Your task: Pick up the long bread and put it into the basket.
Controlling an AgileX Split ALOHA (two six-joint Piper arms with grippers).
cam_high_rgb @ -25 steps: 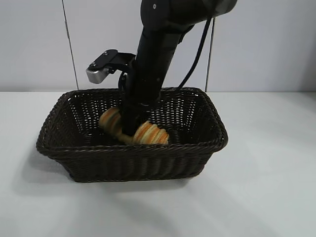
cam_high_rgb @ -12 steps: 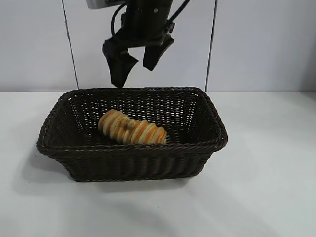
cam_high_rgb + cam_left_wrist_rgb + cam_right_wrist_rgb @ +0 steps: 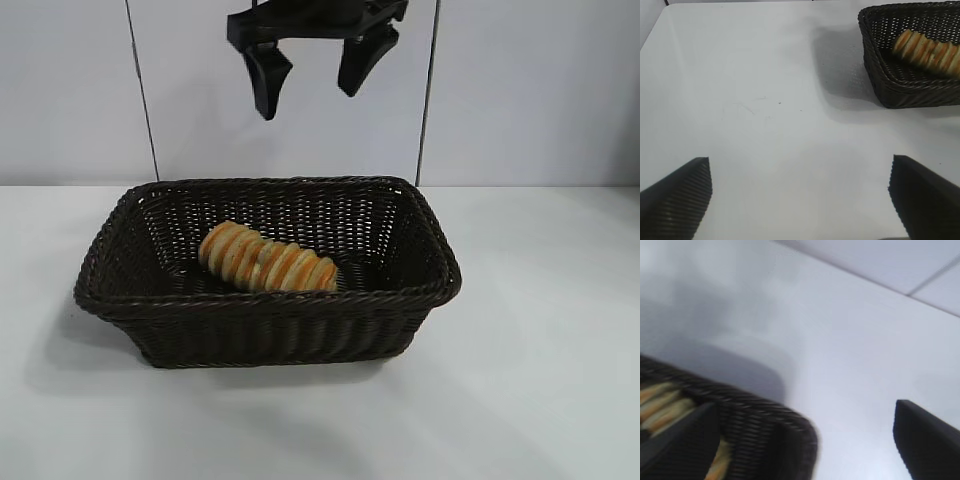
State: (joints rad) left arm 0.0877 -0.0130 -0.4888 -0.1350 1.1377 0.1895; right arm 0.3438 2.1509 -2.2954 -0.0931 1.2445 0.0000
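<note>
The long bread [image 3: 267, 261], tan with orange and pale yellow stripes, lies on the floor of the dark brown wicker basket [image 3: 270, 325], slanting from back left to front right. My right gripper [image 3: 307, 100] hangs open and empty high above the basket's back rim. In the right wrist view its open jaws [image 3: 805, 410] frame a basket corner [image 3: 765, 420], with a bit of bread [image 3: 660, 405] showing. My left gripper [image 3: 799, 165] is open and empty over bare white table, well away from the basket [image 3: 875, 45] and the bread [image 3: 930, 47].
The basket stands on a white table [image 3: 540, 380] in front of a pale wall with dark vertical seams. Nothing else lies on the table around the basket.
My right gripper let go of the bread inside the basket, opened and rose straight up above the basket. The bread stays where it was released.
</note>
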